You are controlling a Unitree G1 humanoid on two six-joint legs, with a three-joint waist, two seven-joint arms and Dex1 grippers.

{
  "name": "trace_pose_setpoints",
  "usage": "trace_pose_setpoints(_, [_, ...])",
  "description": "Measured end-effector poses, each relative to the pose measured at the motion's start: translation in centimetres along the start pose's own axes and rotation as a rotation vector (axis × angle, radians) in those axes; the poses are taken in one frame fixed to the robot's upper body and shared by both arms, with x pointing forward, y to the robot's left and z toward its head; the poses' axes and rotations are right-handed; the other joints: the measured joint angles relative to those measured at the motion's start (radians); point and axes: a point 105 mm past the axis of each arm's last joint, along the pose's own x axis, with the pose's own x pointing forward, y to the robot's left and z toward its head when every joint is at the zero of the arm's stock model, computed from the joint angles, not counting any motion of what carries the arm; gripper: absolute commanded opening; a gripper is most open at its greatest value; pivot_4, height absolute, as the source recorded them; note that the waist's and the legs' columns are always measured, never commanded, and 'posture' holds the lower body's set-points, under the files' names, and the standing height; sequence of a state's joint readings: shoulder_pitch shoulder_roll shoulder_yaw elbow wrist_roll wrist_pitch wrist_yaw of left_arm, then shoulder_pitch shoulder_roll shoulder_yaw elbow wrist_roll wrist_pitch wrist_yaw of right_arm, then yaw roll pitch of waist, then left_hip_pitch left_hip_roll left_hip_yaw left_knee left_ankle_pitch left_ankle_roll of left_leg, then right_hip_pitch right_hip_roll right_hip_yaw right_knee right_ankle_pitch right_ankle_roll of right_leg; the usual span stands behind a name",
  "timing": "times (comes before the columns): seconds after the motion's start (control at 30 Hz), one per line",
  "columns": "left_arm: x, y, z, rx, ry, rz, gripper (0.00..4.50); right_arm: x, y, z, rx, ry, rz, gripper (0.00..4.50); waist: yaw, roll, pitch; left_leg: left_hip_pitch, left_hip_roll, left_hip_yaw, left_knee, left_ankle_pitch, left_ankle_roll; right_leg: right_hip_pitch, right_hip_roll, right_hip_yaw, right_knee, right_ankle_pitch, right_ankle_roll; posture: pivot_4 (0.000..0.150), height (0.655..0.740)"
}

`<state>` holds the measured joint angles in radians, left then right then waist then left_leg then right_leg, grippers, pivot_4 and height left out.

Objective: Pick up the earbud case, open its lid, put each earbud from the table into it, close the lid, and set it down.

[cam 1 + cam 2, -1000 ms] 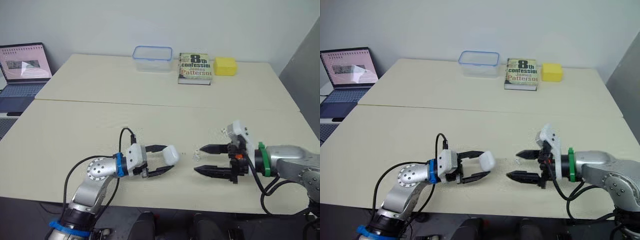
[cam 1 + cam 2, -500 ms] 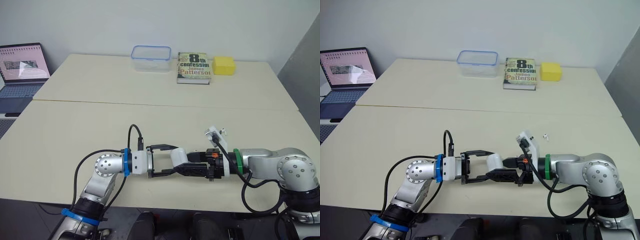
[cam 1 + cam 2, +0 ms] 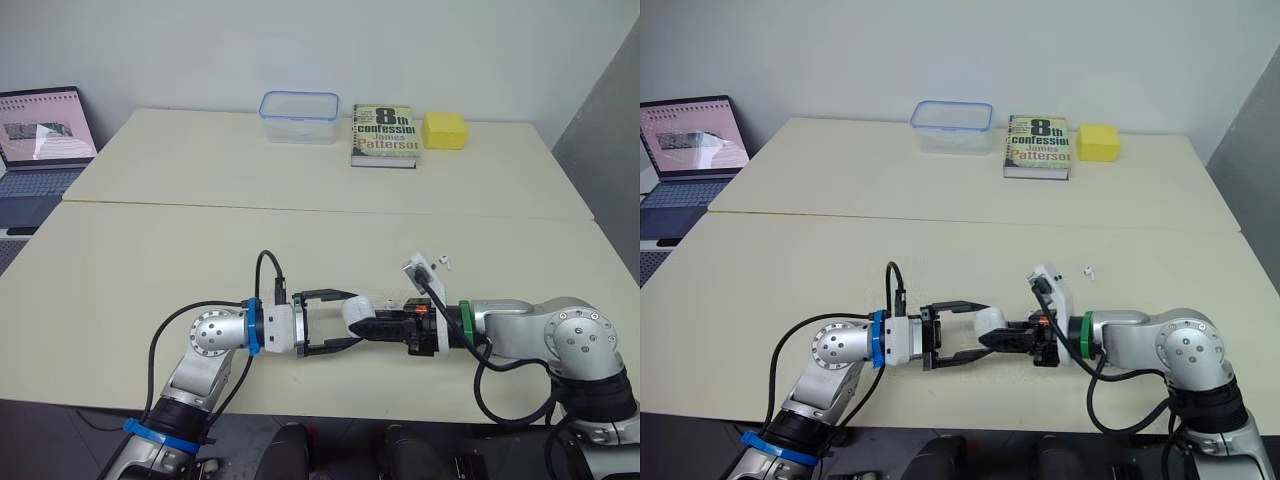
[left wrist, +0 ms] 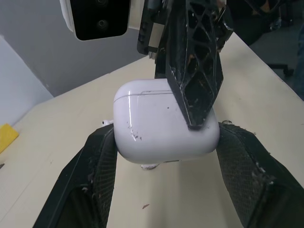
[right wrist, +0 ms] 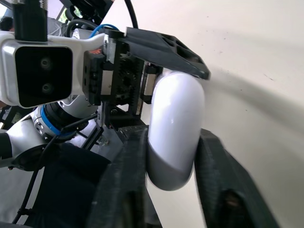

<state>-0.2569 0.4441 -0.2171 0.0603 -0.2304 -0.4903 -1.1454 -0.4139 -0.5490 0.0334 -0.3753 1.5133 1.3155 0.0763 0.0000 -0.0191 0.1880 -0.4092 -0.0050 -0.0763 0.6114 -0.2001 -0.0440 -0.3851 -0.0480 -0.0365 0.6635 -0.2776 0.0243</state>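
The white earbud case [image 3: 357,307] hangs just above the near table, lid closed, between both grippers. My left gripper [image 4: 166,137] is shut on it, one finger [image 4: 102,161] on each side. My right gripper [image 5: 172,137] comes in from the opposite side, and its fingers [image 5: 126,175] press on the case's [image 5: 175,118] two broad faces. In the left wrist view one right finger [image 4: 192,71] lies across the case [image 4: 156,128]. A small white earbud [image 3: 443,260] lies on the table behind my right wrist.
At the far table's back stand a clear plastic container [image 3: 299,103], a book [image 3: 386,134] and a yellow block [image 3: 445,130]. An open laptop [image 3: 40,140] sits off to the left. A seam [image 3: 300,208] divides the two tables.
My right arm swung left from beside the case and its fingers closed on the case. The left gripper kept its hold and shifted slightly right.
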Motion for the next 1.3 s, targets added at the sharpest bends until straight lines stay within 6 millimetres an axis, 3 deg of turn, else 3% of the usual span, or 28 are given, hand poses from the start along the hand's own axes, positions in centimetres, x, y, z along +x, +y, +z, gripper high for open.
trace_pose_setpoints(0.3, [0.2, 0.4, -0.3, -0.011, 0.001, 0.045, 2.76, 0.0, -0.3, 0.6, -0.009, 0.001, -0.018, 0.79, 0.0, 0.0, 0.0, 0.0, 0.0, 0.0, 0.0, 0.0, 0.0, 0.0, 0.0, 0.0, 0.0, 0.0, 0.0, 0.15, 0.74])
trace_pose_setpoints(0.33, [0.2, 0.4, -0.3, -0.015, 0.002, 0.048, 3.49, 0.0, -0.3, 0.7, -0.011, 0.0, -0.019, 0.79, 0.0, 0.0, 0.0, 0.0, 0.0, 0.0, 0.0, 0.0, 0.0, 0.0, 0.0, 0.0, 0.0, 0.0, 0.0, 0.15, 0.74])
trace_pose_setpoints(0.47, [0.2, 1.0, -1.0, -0.093, 0.045, 0.061, 4.48, 0.5, 0.3, 0.8, -0.033, 0.018, 0.02, 0.79, -0.002, 0.0, 0.0, 0.0, 0.001, 0.0, 0.0, 0.0, 0.0, 0.0, 0.001, 0.0, 0.001, 0.0, 0.0, 0.15, 0.74])
trace_pose_setpoints(0.6, [-1.2, 1.2, -2.5, -0.263, 0.17, 0.055, 4.5, 0.1, 0.1, 1.3, -0.133, 0.067, -0.017, 0.79, -0.005, 0.0, 0.0, 0.0, 0.001, -0.001, 0.0, 0.0, 0.0, -0.001, 0.002, 0.0, 0.001, 0.0, 0.0, 0.15, 0.74])
trace_pose_setpoints(0.8, [-2.8, 1.8, -2.7, -0.527, 0.368, 0.014, 4.5, -1.0, -1.0, 2.3, -0.506, 0.218, -0.15, 0.79, -0.005, 0.001, 0.001, -0.002, 0.002, -0.002, 0.0, 0.0, 0.0, -0.003, 0.003, -0.002, 0.0, 0.0, 0.0, 0.15, 0.74])
trace_pose_setpoints(1.0, [-0.8, 3.0, 0.0, -0.522, 0.398, -0.075, 4.5, -1.0, -1.4, 2.4, -0.857, 0.358, -0.155, 0.79, -0.007, 0.001, 0.001, -0.004, 0.001, -0.002, 0.0, 0.0, 0.0, -0.004, 0.002, -0.001, -0.001, 0.0, 0.0, 0.15, 0.74])
trace_pose_setpoints(1.3, [1.5, 3.0, 1.3, -0.471, 0.409, -0.144, 4.5, -0.4, -1.1, 2.9, -0.962, 0.383, -0.105, 0.79, -0.007, 0.001, 0.001, -0.004, 0.001, -0.002, 0.001, 0.0, 0.0, -0.004, 0.002, -0.001, 0.0, 0.0, 0.0, 0.15, 0.74])
